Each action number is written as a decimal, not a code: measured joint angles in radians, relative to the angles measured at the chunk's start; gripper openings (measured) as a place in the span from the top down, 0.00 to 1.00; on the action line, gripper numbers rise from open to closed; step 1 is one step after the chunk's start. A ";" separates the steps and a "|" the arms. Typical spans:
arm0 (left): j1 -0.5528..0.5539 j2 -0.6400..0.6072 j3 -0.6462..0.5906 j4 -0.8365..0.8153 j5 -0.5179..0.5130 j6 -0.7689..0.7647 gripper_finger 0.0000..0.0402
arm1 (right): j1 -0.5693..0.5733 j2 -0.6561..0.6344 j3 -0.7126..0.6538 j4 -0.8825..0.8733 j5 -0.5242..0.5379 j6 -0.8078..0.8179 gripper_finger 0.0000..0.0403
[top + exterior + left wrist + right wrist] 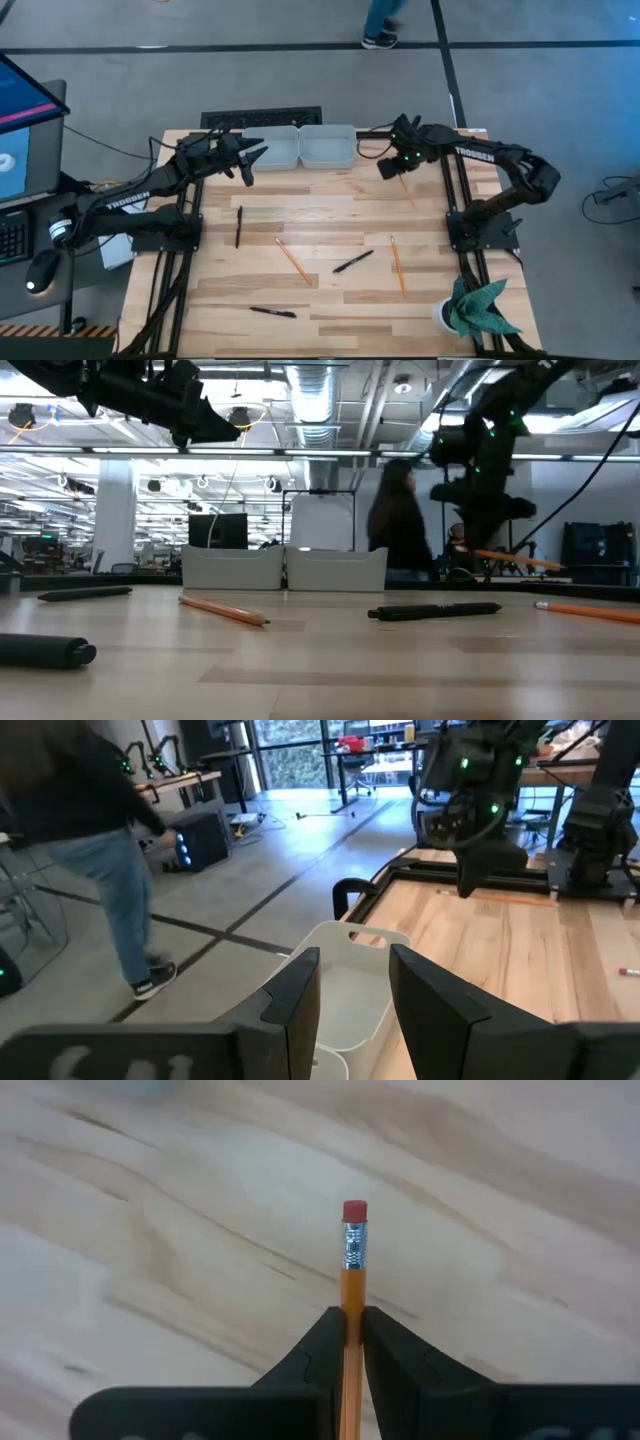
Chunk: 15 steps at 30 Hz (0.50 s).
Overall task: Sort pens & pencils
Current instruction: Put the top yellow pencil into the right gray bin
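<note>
Orange pencil point(353, 1295) clamped in right gripper point(390, 168), eraser end forward, held above table; right bin point(327, 146) lies at nine o'clock. Left gripper point(250, 166) part-open, grasping nothing, over left bin point(277, 150)

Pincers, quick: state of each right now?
Left pincer: open, empty, above the white bins.
Right pincer: shut on an orange pencil, raised off the table.
</note>
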 joint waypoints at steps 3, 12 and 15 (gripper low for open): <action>0.000 0.000 0.000 -0.001 0.000 0.000 0.72 | 0.034 0.000 0.060 0.000 -0.001 0.002 0.86; 0.000 0.000 0.000 -0.002 0.028 -0.006 0.72 | 0.109 -0.002 0.244 0.040 0.000 -0.012 0.85; 0.000 0.000 0.000 -0.002 0.035 -0.006 0.72 | 0.125 -0.002 0.291 0.085 0.000 -0.024 0.85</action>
